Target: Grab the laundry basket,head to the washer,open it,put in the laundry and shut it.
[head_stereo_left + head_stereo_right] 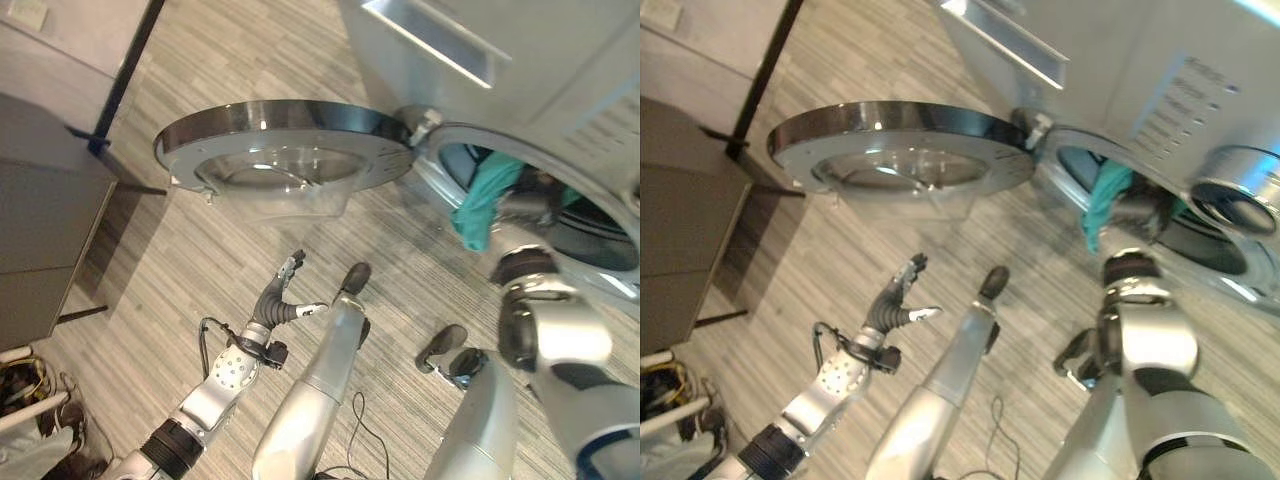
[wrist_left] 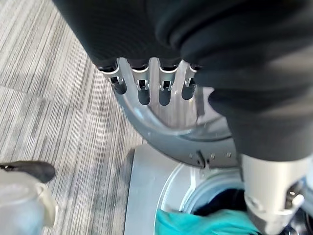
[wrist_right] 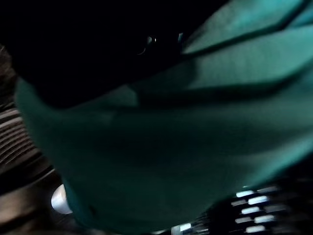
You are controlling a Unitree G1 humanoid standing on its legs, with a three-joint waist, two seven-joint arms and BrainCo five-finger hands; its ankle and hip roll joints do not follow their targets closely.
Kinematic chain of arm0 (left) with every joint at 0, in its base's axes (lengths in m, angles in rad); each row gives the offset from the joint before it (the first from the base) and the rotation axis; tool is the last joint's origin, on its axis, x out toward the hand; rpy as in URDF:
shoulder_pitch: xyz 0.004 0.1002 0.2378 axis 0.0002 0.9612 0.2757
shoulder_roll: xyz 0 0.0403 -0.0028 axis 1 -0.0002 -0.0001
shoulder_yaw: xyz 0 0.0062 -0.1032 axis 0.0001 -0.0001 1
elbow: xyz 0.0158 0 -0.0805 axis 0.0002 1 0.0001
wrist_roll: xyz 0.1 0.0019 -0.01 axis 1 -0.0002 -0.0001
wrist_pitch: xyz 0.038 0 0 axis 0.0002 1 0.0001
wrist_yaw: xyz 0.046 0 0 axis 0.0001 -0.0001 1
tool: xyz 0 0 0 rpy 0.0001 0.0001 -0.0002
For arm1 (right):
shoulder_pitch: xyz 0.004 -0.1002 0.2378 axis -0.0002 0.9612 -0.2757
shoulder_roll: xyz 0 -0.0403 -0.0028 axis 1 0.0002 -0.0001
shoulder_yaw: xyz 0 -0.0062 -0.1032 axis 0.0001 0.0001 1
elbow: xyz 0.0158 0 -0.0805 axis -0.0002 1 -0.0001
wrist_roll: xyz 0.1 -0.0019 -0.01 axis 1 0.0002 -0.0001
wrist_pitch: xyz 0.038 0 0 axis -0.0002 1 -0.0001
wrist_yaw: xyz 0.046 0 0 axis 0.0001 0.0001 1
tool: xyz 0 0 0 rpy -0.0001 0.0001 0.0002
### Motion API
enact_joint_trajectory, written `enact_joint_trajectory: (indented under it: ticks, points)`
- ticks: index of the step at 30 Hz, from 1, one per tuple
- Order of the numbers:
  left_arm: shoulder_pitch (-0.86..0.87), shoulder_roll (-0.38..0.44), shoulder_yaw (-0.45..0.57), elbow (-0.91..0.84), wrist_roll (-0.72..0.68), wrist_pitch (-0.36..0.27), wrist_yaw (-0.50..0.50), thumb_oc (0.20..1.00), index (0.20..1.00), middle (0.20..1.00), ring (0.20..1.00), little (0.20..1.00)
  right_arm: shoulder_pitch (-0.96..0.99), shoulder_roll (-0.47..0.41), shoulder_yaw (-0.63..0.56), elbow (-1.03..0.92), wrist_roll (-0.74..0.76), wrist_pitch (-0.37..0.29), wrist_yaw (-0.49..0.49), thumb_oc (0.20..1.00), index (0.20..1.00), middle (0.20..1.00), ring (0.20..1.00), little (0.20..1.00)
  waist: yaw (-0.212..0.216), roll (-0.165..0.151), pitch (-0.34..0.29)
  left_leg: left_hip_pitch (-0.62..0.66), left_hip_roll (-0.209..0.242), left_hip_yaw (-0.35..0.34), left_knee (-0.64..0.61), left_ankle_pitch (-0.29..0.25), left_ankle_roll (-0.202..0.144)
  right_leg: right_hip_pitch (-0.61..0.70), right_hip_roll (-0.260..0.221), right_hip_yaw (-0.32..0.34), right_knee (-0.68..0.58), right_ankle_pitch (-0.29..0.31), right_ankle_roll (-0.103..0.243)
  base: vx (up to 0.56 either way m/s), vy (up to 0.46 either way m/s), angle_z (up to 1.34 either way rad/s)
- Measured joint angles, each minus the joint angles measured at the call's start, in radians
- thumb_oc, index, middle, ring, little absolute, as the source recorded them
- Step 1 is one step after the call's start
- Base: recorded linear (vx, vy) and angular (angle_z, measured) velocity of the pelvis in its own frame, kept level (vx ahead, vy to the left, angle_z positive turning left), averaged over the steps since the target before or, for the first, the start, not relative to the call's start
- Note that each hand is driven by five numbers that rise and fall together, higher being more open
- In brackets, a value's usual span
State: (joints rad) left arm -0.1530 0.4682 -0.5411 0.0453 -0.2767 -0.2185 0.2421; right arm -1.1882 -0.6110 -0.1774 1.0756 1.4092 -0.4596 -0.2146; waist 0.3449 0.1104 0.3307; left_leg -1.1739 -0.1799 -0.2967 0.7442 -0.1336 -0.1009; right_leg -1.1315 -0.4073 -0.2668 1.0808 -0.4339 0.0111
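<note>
At the washer [image 1: 560, 60] mouth, the round door [image 1: 285, 150] is seen swung fully open, its glass bowl facing the robot and its hinge beside the drum opening [image 1: 590, 235]. A teal garment [image 1: 485, 200] hangs partly over the drum's lip, part inside and a fold draped outward. The right arm is reached into the opening, with the right hand [image 1: 530, 205] sunk behind and among the cloth; in its own wrist view teal fabric [image 3: 195, 122] lies close against the camera with dark drum behind it. Whether those fingers are curled on the cloth or loosened cannot be told.

The left hand [image 1: 285, 295] is held low over the wood-grain floor [image 1: 150, 330], well apart from the door, fingers spread and relaxed with the thumb out, nothing in it. In the left wrist view its fingers [image 2: 143, 88] are seen extended in a row toward the door's rim. Near the lower left edge of the head view, a clutter of cables and a pale tube is seen on the floor.

Step judged in hand: loading, with the door-opening already done. The garment is not yet fully within the drum. The next move is judged to call for the hanging fold being pushed past the lip, the right hand then drawn clear of the opening. Only after that can the door be swung shut; cloth left over the rim would likely be caught in the seal.
</note>
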Motion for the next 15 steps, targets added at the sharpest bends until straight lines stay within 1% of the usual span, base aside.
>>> enact_joint_trajectory:
  ticks: [1, 2, 3, 4, 5, 7, 8, 9, 10, 11, 12, 13, 15]
  points:
    - [0.004, 0.002, 0.002, -0.008, 0.0, -0.001, 0.003, 1.0, 1.0, 1.0, 1.0, 1.0, -0.018, -0.058, 0.006, -0.025, 0.0, -0.005, -0.016, 0.2, 0.2, 0.2, 0.2, 0.2, 0.006, 0.002, -0.001, -0.011, -0.005, -0.003, 0.001, 0.001, -0.001, -0.007, -0.006, -0.004, 0.001, 0.0, 0.0, 0.04, -0.049, 0.15]
    - [0.01, 0.002, 0.008, -0.014, 0.0, -0.001, 0.009, 1.0, 1.0, 1.0, 1.0, 1.0, -0.034, -0.093, 0.01, -0.053, -0.019, -0.054, -0.013, 0.2, 0.2, 0.2, 0.2, 0.2, 0.008, 0.003, -0.002, -0.023, -0.008, -0.005, 0.003, 0.002, -0.003, -0.017, -0.013, -0.007, 0.002, -0.001, 0.001, 0.04, -0.047, 0.12]
    - [0.023, 0.01, 0.016, -0.034, 0.0, 0.0, 0.014, 1.0, 1.0, 1.0, 1.0, 1.0, -0.031, -0.134, 0.009, -0.138, -0.04, -0.114, -0.042, 0.2, 0.2, 0.2, 0.2, 0.2, -0.001, 0.006, -0.003, -0.053, -0.014, -0.013, 0.001, 0.009, -0.014, -0.04, -0.014, -0.014, -0.001, 0.004, 0.009, 0.02, -0.022, 0.14]
    - [0.021, 0.012, 0.016, -0.032, 0.0, 0.001, 0.015, 1.0, 1.0, 1.0, 1.0, 1.0, -0.05, -0.171, 0.013, -0.164, -0.043, -0.127, -0.069, 0.2, 0.2, 0.2, 0.2, 0.2, -0.005, 0.007, -0.004, -0.084, -0.022, -0.021, 0.006, 0.018, -0.024, -0.065, -0.02, -0.02, -0.001, 0.008, 0.016, 0.0, 0.0, 0.11]
    - [0.02, 0.014, 0.016, -0.029, 0.0, 0.002, 0.016, 1.0, 1.0, 1.0, 1.0, 1.0, -0.055, -0.175, 0.01, -0.164, -0.043, -0.127, -0.075, 0.2, 0.2, 0.2, 0.2, 0.2, -0.008, 0.006, -0.004, -0.087, -0.023, -0.023, 0.009, 0.018, -0.025, -0.067, -0.02, -0.022, -0.003, 0.009, 0.018, 0.09, -0.132, 0.05]
    - [0.023, 0.03, 0.021, -0.036, 0.0, 0.003, 0.015, 1.0, 1.0, 1.0, 1.0, 1.0, -0.064, -0.19, 0.01, -0.173, -0.039, -0.126, -0.103, 0.2, 0.2, 0.2, 0.2, 0.2, -0.018, 0.0, -0.001, -0.086, -0.021, -0.022, -0.001, 0.013, -0.019, -0.064, -0.021, -0.02, -0.01, 0.013, 0.021, 0.11, -0.151, 0.06]
    - [0.051, 0.049, 0.052, -0.078, 0.0, -0.009, 0.012, 1.0, 1.0, 1.0, 1.0, 1.0, -0.06, -0.251, 0.059, -0.213, -0.071, -0.158, -0.123, 0.2, 0.2, 0.2, 0.2, 0.2, -0.016, 0.008, -0.005, -0.101, -0.034, -0.027, -0.037, 0.038, -0.015, -0.083, -0.035, -0.027, -0.015, 0.019, 0.031, 0.03, -0.029, 0.23]
    - [0.06, 0.053, 0.061, -0.077, 0.0, -0.016, 0.013, 1.0, 1.0, 1.0, 1.0, 1.0, -0.061, -0.267, 0.081, -0.214, -0.09, -0.161, -0.126, 0.2, 0.2, 0.2, 0.2, 0.2, -0.02, 0.006, -0.004, -0.104, -0.038, -0.027, -0.047, 0.049, -0.016, -0.091, -0.042, -0.028, -0.021, 0.021, 0.03, 0.02, -0.02, 0.28]
    - [0.068, 0.067, 0.069, -0.061, -0.001, -0.015, 0.016, 1.0, 1.0, 1.0, 1.0, 1.0, -0.065, -0.272, 0.133, -0.192, -0.121, -0.154, -0.136, 0.2, 0.2, 0.2, 0.2, 0.2, -0.033, 0.003, -0.002, -0.104, -0.039, -0.028, -0.05, 0.059, -0.021, -0.092, -0.045, -0.029, -0.025, 0.026, 0.031, 0.0, -0.016, 0.05]
    - [0.068, 0.08, 0.063, -0.056, -0.001, -0.014, 0.015, 1.0, 1.0, 1.0, 1.0, 1.0, -0.069, -0.272, 0.17, -0.164, -0.142, -0.148, -0.144, 0.222, 0.222, 0.222, 0.222, 0.222, -0.035, 0.002, -0.001, -0.105, -0.037, -0.027, -0.049, 0.058, -0.02, -0.092, -0.045, -0.028, -0.029, 0.03, 0.031, 0.0, -0.017, -0.05]
    - [0.066, 0.083, 0.057, -0.056, -0.001, -0.013, 0.014, 1.0, 1.0, 1.0, 1.0, 1.0, -0.078, -0.272, 0.198, -0.127, -0.166, -0.123, -0.16, 0.555, 0.555, 0.555, 0.555, 0.555, -0.037, 0.002, -0.001, -0.105, -0.035, -0.024, -0.051, 0.061, -0.015, -0.092, -0.043, -0.028, -0.034, 0.036, 0.031, 0.0, -0.031, -0.09]
    - [0.062, 0.084, 0.057, -0.058, -0.001, -0.014, 0.014, 1.0, 1.0, 1.0, 1.0, 1.0, -0.086, -0.275, 0.243, -0.058, -0.2, -0.086, -0.17, 1.0, 1.0, 1.0, 1.0, 1.0, -0.042, -0.001, 0.0, -0.104, -0.035, -0.022, -0.05, 0.06, -0.011, -0.09, -0.041, -0.025, -0.036, 0.039, 0.034, -0.01, -0.034, -0.07]
    - [0.045, 0.084, 0.057, -0.058, -0.001, -0.014, 0.017, 1.0, 1.0, 1.0, 1.0, 1.0, -0.099, -0.26, 0.285, 0.044, -0.218, 0.014, -0.168, 1.0, 1.0, 1.0, 1.0, 1.0, -0.054, -0.015, 0.003, -0.103, -0.03, -0.019, -0.05, 0.06, -0.011, -0.087, -0.038, -0.026, -0.044, 0.046, 0.034, -0.01, -0.033, -0.09]
